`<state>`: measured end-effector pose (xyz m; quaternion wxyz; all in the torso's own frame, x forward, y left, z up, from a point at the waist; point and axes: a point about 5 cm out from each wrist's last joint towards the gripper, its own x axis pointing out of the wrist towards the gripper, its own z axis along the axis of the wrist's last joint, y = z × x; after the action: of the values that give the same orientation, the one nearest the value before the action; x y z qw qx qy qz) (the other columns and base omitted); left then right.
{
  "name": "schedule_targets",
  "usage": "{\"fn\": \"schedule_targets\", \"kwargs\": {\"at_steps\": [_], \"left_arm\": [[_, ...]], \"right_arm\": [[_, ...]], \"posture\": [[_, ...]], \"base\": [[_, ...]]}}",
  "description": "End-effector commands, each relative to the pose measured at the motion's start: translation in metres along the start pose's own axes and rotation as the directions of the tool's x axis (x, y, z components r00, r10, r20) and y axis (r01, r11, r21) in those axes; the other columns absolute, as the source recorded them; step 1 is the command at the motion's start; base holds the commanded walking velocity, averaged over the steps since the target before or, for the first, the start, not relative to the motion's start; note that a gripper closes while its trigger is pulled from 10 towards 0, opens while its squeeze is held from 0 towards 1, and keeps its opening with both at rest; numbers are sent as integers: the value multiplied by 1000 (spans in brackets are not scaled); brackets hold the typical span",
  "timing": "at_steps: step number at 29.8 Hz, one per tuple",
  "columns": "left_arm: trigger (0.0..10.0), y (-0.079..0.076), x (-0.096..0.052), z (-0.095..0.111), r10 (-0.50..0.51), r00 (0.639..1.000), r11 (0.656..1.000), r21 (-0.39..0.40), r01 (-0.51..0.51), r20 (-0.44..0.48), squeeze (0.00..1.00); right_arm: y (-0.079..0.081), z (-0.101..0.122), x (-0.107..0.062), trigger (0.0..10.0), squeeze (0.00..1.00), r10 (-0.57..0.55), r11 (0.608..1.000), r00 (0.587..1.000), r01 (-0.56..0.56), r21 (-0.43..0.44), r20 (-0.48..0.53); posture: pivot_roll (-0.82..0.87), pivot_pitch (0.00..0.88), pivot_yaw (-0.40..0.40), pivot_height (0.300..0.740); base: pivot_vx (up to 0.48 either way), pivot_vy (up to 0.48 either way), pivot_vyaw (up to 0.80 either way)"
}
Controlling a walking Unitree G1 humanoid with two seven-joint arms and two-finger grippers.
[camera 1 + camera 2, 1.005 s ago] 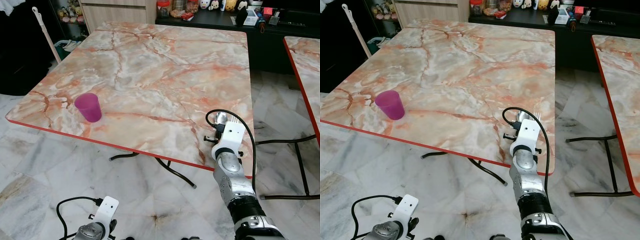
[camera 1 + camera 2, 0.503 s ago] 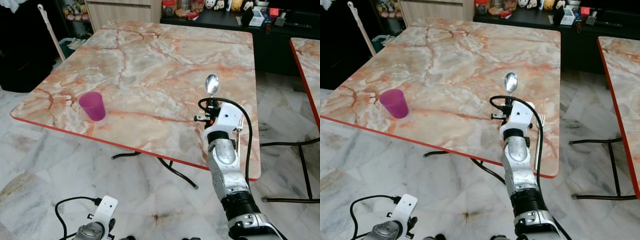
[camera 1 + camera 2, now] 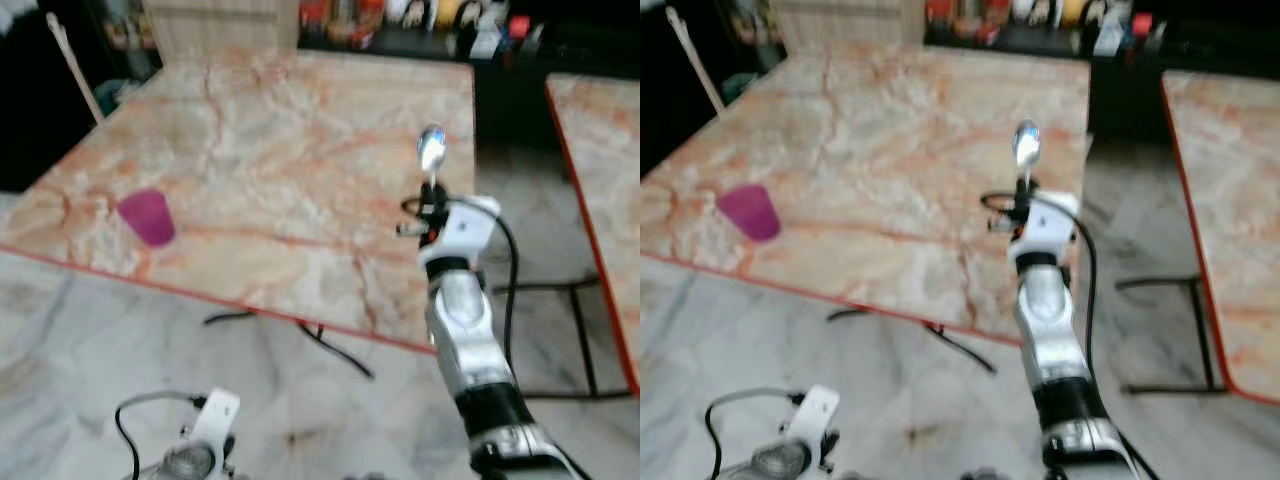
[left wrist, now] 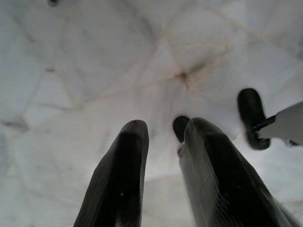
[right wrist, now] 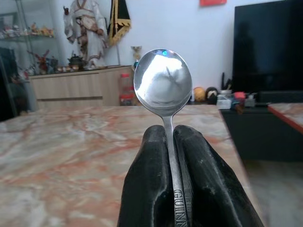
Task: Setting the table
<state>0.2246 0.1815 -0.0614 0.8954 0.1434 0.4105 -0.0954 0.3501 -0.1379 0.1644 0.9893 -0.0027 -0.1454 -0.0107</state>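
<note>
Now we hold the spoon (image 5: 163, 83) up over the table (image 3: 270, 150) | right gripper (image 5: 171, 142) pinches its handle tight | left gripper (image 4: 163, 142) hangs low, fingers slightly apart | pink cup (image 3: 147, 217) sits far off (near edge) | we should keep it raised and carry it right.

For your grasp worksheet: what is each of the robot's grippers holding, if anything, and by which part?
The right gripper is shut on a spoon, pinching its handle, bowl upright above the fingers. The left gripper holds nothing, hanging low over the floor.

Right pincer (image 5: 171, 142) raised, clamped on spoon (image 5: 163, 82); left pincer (image 4: 163, 156) hangs low.
</note>
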Motion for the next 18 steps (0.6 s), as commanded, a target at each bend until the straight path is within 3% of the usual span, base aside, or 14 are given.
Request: {"fn": "schedule_targets", "kwargs": {"at_steps": [1,7,11,18], "left_arm": [[10000,-1,-2,-10,0,1000,1000,-15,-1,-30,0],[10000,-2,-2,-11,-3,999,1000,-16,3,-32,0],[10000,-2,-2,-11,-4,1000,1000,-19,3,-31,0],[10000,-1,-2,-11,-4,1000,1000,-18,4,-29,0]], "right_arm": [[5,3,1,10000,0,10,1000,1000,-11,13,8],[-2,3,2,10000,0,-10,1000,1000,10,10,5],[-2,4,1,10000,0,-12,1000,1000,12,16,15],[1,6,0,10000,0,0,1000,999,-1,8,37]], "posture": [[-61,129,1,740],[-67,133,3,740],[-71,135,6,740],[-71,135,8,740]], "base": [[0,-469,0],[0,-469,0],[0,-469,-714],[0,-469,0]]}}
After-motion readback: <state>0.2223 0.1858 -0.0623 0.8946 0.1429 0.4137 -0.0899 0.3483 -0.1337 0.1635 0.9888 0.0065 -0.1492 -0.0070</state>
